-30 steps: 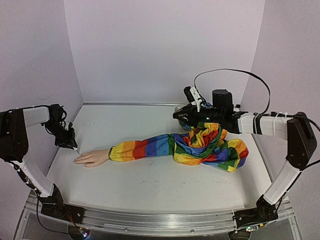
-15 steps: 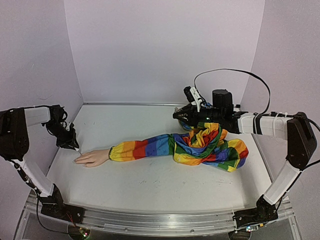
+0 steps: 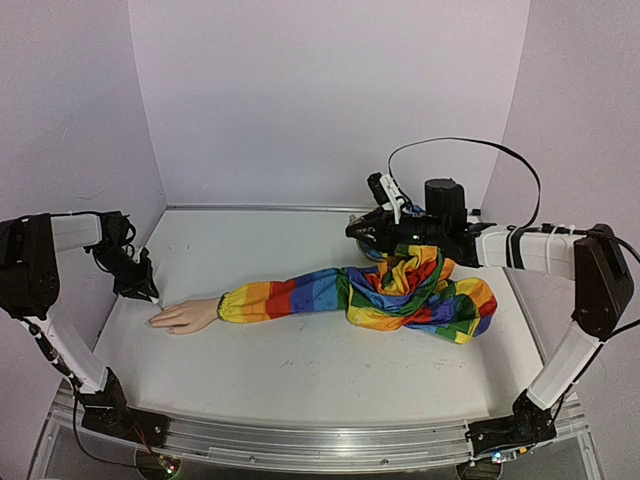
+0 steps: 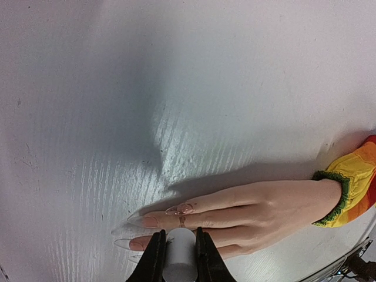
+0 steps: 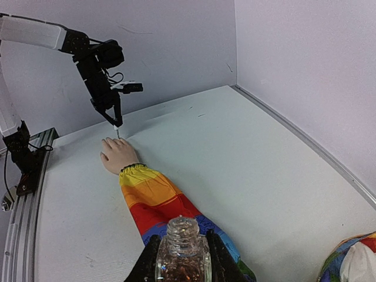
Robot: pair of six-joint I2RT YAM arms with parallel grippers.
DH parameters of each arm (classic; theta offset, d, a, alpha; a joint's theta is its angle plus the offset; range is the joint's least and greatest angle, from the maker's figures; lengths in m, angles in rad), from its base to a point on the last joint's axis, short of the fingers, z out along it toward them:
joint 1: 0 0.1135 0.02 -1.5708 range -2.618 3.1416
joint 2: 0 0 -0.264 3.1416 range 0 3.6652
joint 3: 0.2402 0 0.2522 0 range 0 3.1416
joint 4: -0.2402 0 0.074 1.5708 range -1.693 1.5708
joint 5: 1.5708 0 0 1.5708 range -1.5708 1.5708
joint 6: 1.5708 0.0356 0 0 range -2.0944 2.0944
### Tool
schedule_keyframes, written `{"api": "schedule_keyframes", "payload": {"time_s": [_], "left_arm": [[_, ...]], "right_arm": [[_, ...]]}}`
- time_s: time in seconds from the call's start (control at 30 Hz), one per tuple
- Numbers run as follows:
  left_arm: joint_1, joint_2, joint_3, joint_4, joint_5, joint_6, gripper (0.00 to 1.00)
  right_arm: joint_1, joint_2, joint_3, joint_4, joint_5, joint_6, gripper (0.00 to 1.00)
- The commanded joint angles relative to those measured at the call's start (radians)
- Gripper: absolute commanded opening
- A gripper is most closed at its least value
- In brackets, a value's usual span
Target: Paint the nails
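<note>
White tabletop carries rainbow sleeve: stretched from near left edge across the middle, bunched in a heap toward far right corner. At the sleeve's left end, mannequin hand lies flat, back up, fingers pointing at left edge. By the heap's far side, right pincer is clenched on clear glass bottle, which is upright, uncapped, with reddish glitter inside, held off the tabletop above the sleeve. Near left edge, left pincer is parted only narrowly, gripping small white cylinder, hanging right over the hand's fingers; touching them or not, cannot tell. Long pointed clear nails sit at the fingertips, closest to left edge, just beside the left pincer tips.
</note>
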Motion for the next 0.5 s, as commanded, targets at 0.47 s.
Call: {"api": "schedule_keyframes", "payload": {"time_s": [0.47], "left_arm": [[-0.003, -0.006, 0.03, 0.029, 0.028, -0.01, 0.0]], "right_arm": [[-0.004, -0.009, 0.041, 0.041, -0.028, -0.003, 0.0]]}}
